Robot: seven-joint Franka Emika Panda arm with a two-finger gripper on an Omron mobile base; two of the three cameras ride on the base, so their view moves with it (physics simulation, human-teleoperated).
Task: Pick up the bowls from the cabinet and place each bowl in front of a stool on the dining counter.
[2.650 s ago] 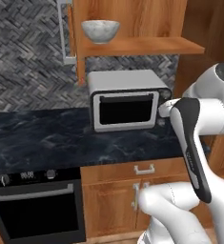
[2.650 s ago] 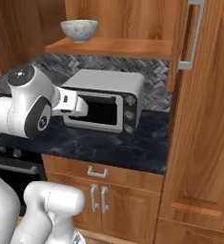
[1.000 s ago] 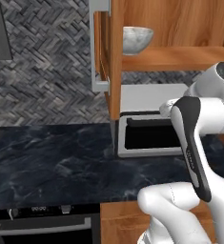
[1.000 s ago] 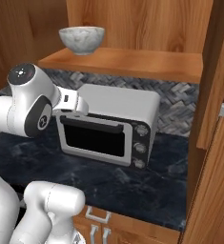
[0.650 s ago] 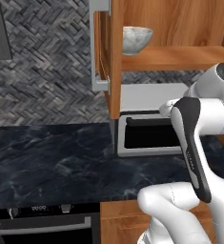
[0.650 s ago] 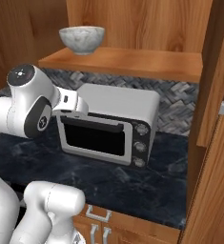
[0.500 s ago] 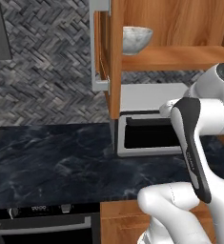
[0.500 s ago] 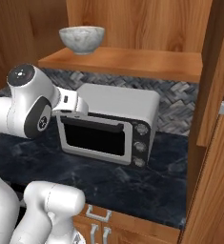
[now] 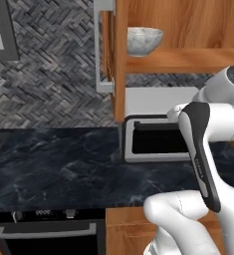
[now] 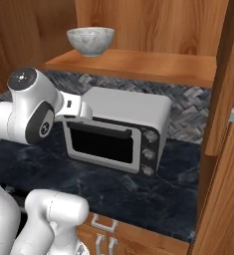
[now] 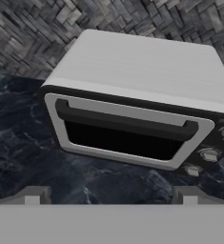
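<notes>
A: Where is the bowl (image 10: 91, 40)?

B: A grey-white marbled one sits upright on the open shelf of the cabinet (image 10: 138, 63), toward the shelf's left end, next to the upright side panel in the left base view. Nothing touches it.

A: What lies under the shelf?

B: A silver toaster oven (image 11: 137, 100) with a dark glass door, a black handle bar across the top of the door and knobs down its right side. It stands on the black marbled tabletop (image 9: 54, 167), against a herringbone tile wall (image 9: 44, 74).

A: And the pincer (image 11: 111, 195)?

B: Its two tips stand far apart at the bottom of the hand view, fully spread, with nothing between them. It points at the oven door, well below the bowl.

A: The arm (image 10: 31, 107)?

B: Folded, its hand close to the oven's upper left corner in the right base view.
</notes>
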